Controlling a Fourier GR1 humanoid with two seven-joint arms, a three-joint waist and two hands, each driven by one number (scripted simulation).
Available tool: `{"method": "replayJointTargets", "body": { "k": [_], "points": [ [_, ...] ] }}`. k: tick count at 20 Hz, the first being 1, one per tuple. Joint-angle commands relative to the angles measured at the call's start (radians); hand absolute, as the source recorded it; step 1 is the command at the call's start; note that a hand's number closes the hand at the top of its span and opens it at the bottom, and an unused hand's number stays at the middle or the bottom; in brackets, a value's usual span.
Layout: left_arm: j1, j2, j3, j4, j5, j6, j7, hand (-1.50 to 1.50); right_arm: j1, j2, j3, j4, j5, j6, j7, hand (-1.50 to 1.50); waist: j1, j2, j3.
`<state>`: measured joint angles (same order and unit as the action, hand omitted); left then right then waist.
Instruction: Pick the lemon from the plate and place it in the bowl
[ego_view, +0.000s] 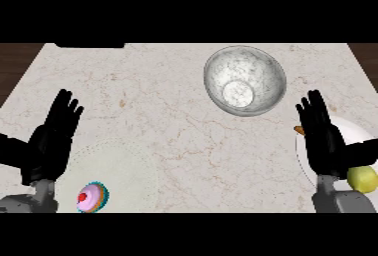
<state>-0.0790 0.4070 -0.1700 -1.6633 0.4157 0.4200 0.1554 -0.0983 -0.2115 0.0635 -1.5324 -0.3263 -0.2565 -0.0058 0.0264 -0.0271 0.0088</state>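
Note:
A yellow lemon (362, 178) lies on a white plate (354, 131) at the right edge of the counter, partly hidden behind my right hand (325, 141). That hand is open, fingers straight and pointing away, held over the plate's left part. A speckled grey bowl (244, 80) stands at the back of the counter, up and left of the right hand. My left hand (52, 139) is open too, fingers straight, at the left side far from lemon and bowl.
A pink cupcake with a red top (91, 197) sits near the front left, beside my left forearm, on a pale round mat (122, 165). A small orange thing (298, 130) peeks out by the plate's left rim. A dark object (90, 45) lies at the counter's back edge.

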Motion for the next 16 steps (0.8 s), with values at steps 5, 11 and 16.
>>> {"method": "replayJointTargets", "body": {
  "k": [5, 11, 16],
  "points": [
    [0.013, 0.132, 0.032, 0.021, -0.128, 0.004, -0.046, 0.0, -0.009, -0.376, -0.06, -0.191, 0.381, -0.043, -0.184, 1.5, -0.085, -0.005, -0.017],
    [0.082, 0.141, 0.049, 0.046, -0.137, 0.016, -0.063, 0.0, 0.289, -0.417, -0.219, -0.058, 0.673, -0.428, -0.057, -1.5, -0.183, 0.0, -0.018],
    [0.082, 0.172, 0.064, 0.023, -0.117, -0.042, -0.075, 0.0, 0.595, -0.268, -0.129, -0.189, 0.907, -0.64, -0.121, -1.5, -0.13, 0.011, -0.014]
  ]
}}
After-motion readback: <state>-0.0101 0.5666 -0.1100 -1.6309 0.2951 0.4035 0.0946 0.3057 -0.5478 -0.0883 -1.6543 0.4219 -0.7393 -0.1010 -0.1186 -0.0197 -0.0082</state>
